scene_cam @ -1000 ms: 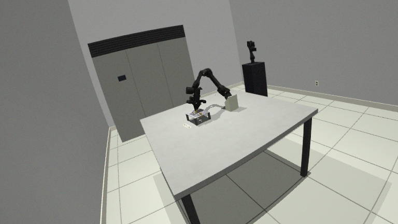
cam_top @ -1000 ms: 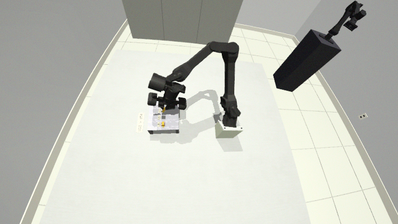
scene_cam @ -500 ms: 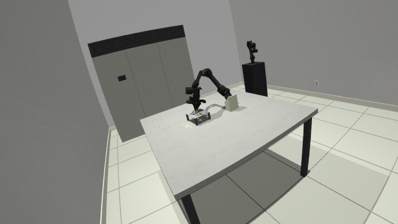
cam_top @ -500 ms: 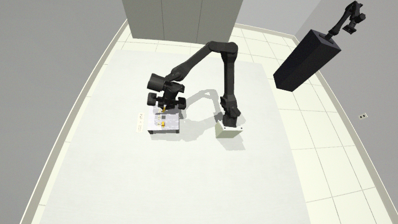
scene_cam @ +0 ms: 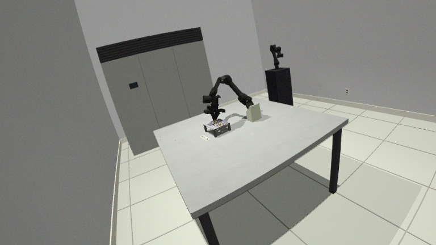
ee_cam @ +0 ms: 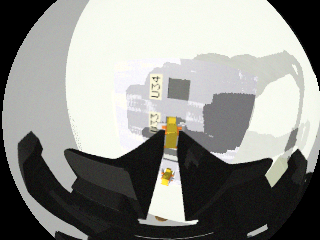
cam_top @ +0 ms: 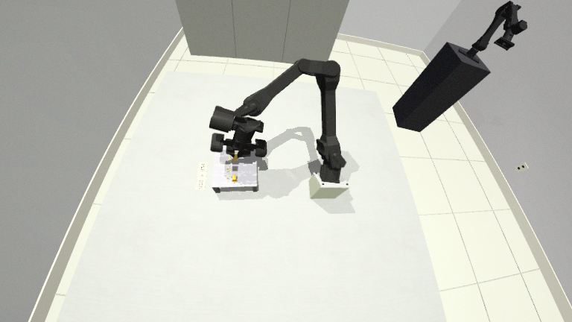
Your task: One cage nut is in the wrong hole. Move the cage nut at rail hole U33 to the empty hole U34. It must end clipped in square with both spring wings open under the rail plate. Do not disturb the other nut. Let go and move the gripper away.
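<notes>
Gripping cage nut (cam_top: 235,156) (scene_cam: 214,122) (ee_cam: 171,133) w/ pincer (cam_top: 239,153) (scene_cam: 214,119) (ee_cam: 171,135); its wings part hidden, U33 label (ee_cam: 155,122) cut off

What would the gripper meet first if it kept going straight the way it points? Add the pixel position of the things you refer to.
Probably the metal plate (cam_top: 249,177) (scene_cam: 226,123) (ee_cam: 220,75), met by the yellow nut (cam_top: 235,157) (scene_cam: 214,121) (ee_cam: 171,136) in the gripper (cam_top: 234,156) (scene_cam: 214,120) (ee_cam: 171,135); whether they already touch is unclear.
</notes>
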You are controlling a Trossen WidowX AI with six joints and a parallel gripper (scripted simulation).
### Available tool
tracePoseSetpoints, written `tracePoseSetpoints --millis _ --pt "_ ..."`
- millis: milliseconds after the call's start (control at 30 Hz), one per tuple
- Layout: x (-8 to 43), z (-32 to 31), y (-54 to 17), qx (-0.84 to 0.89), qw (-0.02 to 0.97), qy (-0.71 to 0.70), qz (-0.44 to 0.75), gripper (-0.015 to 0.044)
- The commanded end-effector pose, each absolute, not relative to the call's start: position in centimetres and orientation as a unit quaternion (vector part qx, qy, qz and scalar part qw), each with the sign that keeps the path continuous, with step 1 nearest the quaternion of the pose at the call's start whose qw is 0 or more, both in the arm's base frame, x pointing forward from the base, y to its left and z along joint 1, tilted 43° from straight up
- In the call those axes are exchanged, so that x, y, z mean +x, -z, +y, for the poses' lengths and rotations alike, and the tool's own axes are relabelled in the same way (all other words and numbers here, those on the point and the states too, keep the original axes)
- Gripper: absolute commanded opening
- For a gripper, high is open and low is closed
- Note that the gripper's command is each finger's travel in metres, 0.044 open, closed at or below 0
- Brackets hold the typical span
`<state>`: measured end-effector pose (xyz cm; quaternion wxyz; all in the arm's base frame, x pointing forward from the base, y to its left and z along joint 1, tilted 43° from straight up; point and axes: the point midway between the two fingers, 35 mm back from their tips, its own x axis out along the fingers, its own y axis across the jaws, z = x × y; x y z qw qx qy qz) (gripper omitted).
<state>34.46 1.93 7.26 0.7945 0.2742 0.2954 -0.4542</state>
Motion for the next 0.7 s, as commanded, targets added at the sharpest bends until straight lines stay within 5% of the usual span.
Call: tracePoseSetpoints --millis 0,667 --pt "34.53 1.94 -7.33 0.274 0.794 0.457 0.294 0.0033" --pt "34.52 2.03 -7.42 0.273 0.792 0.459 0.295 0.0033"
